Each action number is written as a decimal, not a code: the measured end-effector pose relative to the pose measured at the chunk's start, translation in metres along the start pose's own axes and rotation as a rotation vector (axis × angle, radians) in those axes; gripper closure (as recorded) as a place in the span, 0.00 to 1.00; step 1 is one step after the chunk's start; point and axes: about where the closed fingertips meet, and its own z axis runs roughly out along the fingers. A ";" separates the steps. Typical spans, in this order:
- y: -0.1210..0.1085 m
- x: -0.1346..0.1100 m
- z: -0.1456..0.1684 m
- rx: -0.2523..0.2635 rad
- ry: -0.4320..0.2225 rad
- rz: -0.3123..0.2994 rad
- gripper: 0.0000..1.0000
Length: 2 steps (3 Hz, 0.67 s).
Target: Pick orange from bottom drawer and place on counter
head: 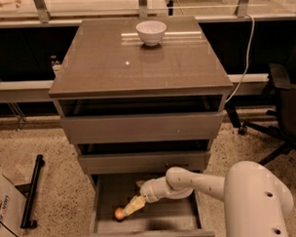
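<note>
The bottom drawer [107,195] is pulled open below the two other drawers. A small orange [119,214] lies on its floor near the front left. My gripper [129,209] reaches down into the drawer from the right, its pale fingertips right beside the orange and touching or nearly touching it. The white arm comes in from the lower right. The counter [112,58] is the glossy grey-brown top of the cabinet.
A white bowl [151,32] stands at the back of the counter. A cardboard box [5,213] and a black bar [32,190] lie on the floor at left. An office chair [284,101] stands at right. The two upper drawers stand slightly ajar.
</note>
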 end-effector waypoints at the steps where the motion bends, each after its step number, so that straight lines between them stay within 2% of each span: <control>1: 0.000 0.000 0.000 0.000 0.000 0.000 0.00; 2: 0.000 0.006 0.014 0.000 0.027 0.010 0.00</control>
